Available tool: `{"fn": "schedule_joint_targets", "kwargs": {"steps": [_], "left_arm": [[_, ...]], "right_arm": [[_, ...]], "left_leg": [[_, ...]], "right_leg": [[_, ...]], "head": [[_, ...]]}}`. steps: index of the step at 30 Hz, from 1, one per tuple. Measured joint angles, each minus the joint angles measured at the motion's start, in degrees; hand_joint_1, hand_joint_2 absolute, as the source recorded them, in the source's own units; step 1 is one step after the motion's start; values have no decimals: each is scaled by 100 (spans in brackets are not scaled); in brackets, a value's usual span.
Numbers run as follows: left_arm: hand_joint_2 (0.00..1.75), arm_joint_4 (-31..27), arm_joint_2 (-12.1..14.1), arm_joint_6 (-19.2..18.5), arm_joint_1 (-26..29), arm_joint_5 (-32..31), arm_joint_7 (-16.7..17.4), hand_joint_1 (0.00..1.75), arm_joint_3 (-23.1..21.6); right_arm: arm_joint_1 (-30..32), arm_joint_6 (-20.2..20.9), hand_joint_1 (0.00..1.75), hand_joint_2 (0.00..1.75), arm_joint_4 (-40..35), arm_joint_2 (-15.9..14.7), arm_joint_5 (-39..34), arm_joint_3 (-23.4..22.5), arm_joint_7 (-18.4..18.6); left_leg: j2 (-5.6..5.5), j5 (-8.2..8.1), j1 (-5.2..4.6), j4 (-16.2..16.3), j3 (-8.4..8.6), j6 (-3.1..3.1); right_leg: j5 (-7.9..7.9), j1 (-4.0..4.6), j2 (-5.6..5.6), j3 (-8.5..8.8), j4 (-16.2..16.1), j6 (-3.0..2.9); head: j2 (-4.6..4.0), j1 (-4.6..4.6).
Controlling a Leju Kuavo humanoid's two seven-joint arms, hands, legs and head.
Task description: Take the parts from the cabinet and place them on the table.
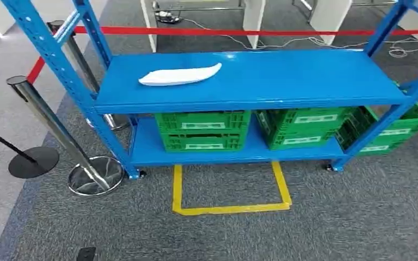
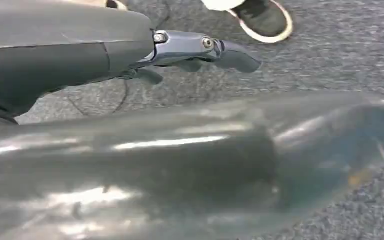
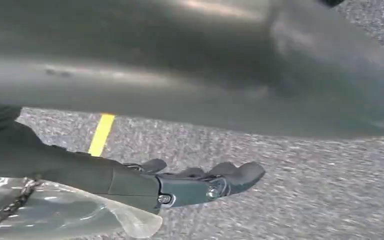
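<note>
Your left hand and right hand hung by the floor, fingers loosely out, holding nothing; white part lay on the rack's top shelf, well apart; approach crooked and you'd likely clip an upright or shove it back.

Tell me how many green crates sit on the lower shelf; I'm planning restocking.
4. Two stacked green crates sit at the left of the lower shelf, another two right of the middle; those beyond the right end are on the floor. The top shelf may hide others behind.
</note>
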Motion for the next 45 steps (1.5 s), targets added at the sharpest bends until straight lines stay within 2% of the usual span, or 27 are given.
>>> {"fn": "schedule_joint_targets", "kwargs": {"steps": [2, 3, 4, 6, 8, 9, 12, 14, 16, 17, 18, 19, 22, 23, 24, 25, 27, 29, 31, 33, 35, 37, 38, 39, 41, 43, 45], "left_arm": [[0, 0, -13, 0, 4, -13, 0, 0, -2], [0, 0, -15, 0, 17, -22, 0, 0, -2], [0, 0, -13, 0, 25, -31, 0, 0, -2], [0, 0, -13, 0, 19, -46, -7, 0, -2], [0, 0, -20, 0, -1, -53, -22, 0, -2], [0, 0, -20, -2, -24, -53, -22, 0, -2], [0, 0, -28, -2, -9, -53, -24, 0, -2], [0, 0, -28, -4, -15, -55, -33, 0, -2], [0, 0, -28, -4, -16, -55, -35, 0, -2], [0, 0, -28, -4, -4, -55, -35, 0, -2], [0, 0, -28, -4, 10, -55, -35, 0, -2], [0, 0, -28, -4, 14, -55, -35, 0, -2], [0, 0, -28, -4, 16, -55, -37, 0, 0], [0, 2, -44, -9, 26, -53, -37, 0, -2], [0, 2, -46, -7, 11, -53, -35, 0, -2], [0, 0, -48, -9, 19, -55, -37, 0, -2], [0, 0, -39, -4, 20, -53, -37, 0, 2], [0, -2, -33, -4, 13, -55, -39, 0, 4], [0, -2, -39, -7, 1, -55, -39, 0, 2], [0, -2, -44, -4, 14, -53, -39, 0, 2], [0, -2, -44, -4, 22, -53, -39, 0, 4], [0, -2, -50, -4, 15, -53, -39, 0, 4], [0, 0, -63, -4, 22, -55, -39, 0, 4], [0, 0, -70, -4, 7, -55, -39, 0, 4], [0, -2, -79, 0, 6, -55, -37, 0, 4], [0, -2, -66, 2, 14, -57, -39, 0, 4], [0, -2, -68, 2, -11, -61, -39, 0, 4]], "right_arm": [[11, -4, 0, 0, -2, -2, -13, -2, 13], [21, 2, 0, 0, 0, -2, -22, -4, 48], [33, 19, 0, 0, 0, -2, -29, -7, 79], [34, 37, 0, 0, 0, -2, -26, -7, 79], [37, 46, 0, 0, 7, -2, -29, -11, 70], [24, 44, 0, 0, 4, -2, -29, -11, 66], [40, 37, 0, 0, 2, -4, -29, -22, 68], [47, 28, 0, 0, 2, -4, -29, -26, 72], [24, 28, 0, 0, 2, -4, -29, -26, 72], [24, 28, 0, 0, 2, -4, -29, -26, 72], [27, 26, 0, 0, 2, -7, -29, -28, 72], [29, 26, 0, 0, 2, -7, -29, -28, 74], [31, 26, 0, 0, 2, -7, -29, -31, 74], [34, 28, 0, 0, 2, -7, -29, -31, 83], [21, 28, 0, 0, 2, -9, -29, -31, 77], [7, 31, 0, 0, 0, -9, -31, -31, 83], [11, 35, 0, 0, 0, -9, -35, -33, 83], [-7, 46, 0, 0, 0, -9, -35, -31, 79], [-12, 46, 0, 0, 0, -9, -37, -31, 79], [5, 46, 0, 0, 0, -9, -39, -31, 81], [32, 46, 0, 0, 0, -11, -44, -33, 81], [25, 46, 0, 0, 0, -11, -42, -33, 81], [35, 48, 0, 0, 2, -11, -44, -33, 79], [25, 59, 0, 0, 2, -13, -44, -33, 81], [29, 70, 0, 0, 0, -18, -44, -35, 88], [52, 92, 0, 0, 0, -11, -42, -42, 88], [29, 109, 0, 0, 0, -11, -42, -54, 85]], "left_leg": [[-1, -49, -20, 6, 18, 11], [-6, -82, -21, 9, 52, 9], [-19, -124, -21, 10, 107, 3], [-28, -235, -21, 9, 264, -19], [-21, -297, -12, -2, 314, -65], [-22, -310, -12, 3, 262, -112], [-18, -256, -15, 51, 300, -184], [-7, -240, 3, 617, 12, -240], [-6, -562, 47, 1401, -509, -313], [-6, -738, 72, 1653, -718, -346], [-6, -753, 102, 1695, -832, -367], [-6, -610, 132, 1550, -844, -385], [-1, 432, 211, 336, -527, -441], [15, 231, 174, 309, -536, -461], [39, 92, 127, 198, -497, -383], [36, 220, 120, 187, -500, -329], [19, 221, 108, 179, -418, -221], [24, 199, 108, 116, -307, -151], [21, 138, 83, 116, -280, -83], [11, 58, 45, 116, -203, -53], [-15, -36, 21, 116, -72, -49], [-17, -141, 15, 108, 79, -59], [-16, -189, 12, 103, 92, -76], [-35, -210, 0, 106, 113, -110], [-24, -195, -4, 140, 156, -176], [-17, -212, -7, 180, 198, -232], [-11, -352, 11, 706, -63, -307]], "right_leg": [[-229, 14, 1, -452, 642, 22], [-122, 16, 0, -554, 660, 8], [140, 17, 1, -535, 445, 2], [890, 16, -1, -280, -459, -33], [788, 77, -4, -272, -616, -53], [845, 78, 11, -176, -730, -130], [874, 44, 4, -71, -875, -187], [861, 23, -17, 119, -1021, -219], [795, 15, -20, 229, -1056, -256], [750, 8, -13, 284, -1056, -262], [698, 3, -1, 348, -1056, -257], [643, -3, 10, 418, -1057, -242], [473, -31, 14, 583, -1063, -164], [421, -28, 14, 665, -1032, -123], [375, -19, 16, 587, -1030, -73], [330, -27, 11, 636, -1063, -34], [346, -48, -8, 789, -1052, 34], [248, -57, -12, 563, -643, 41], [-68, -31, -11, -69, 310, 35], [-320, -9, -11, -540, 815, 4], [30, 33, -7, -594, 456, -70], [789, 106, -12, -387, -437, -166], [1022, 151, -14, -360, -661, -202], [715, 159, -13, -372, -715, -199], [955, 160, 1, -303, -777, -240], [970, 107, -2, -103, -909, -275], [970, 87, -12, 16, -970, -300]], "head": [[0, -9], [0, -11], [0, -9], [0, -9], [-2, -29], [7, -11], [7, -39], [7, -77], [7, -88], [7, -81], [9, -90], [7, -98], [7, -96], [7, -100], [9, -138], [9, -127], [9, -125], [11, -98], [11, -94], [11, -92], [11, -92], [11, -92], [11, -92], [11, -96], [11, -112], [13, -116], [13, -149]]}}
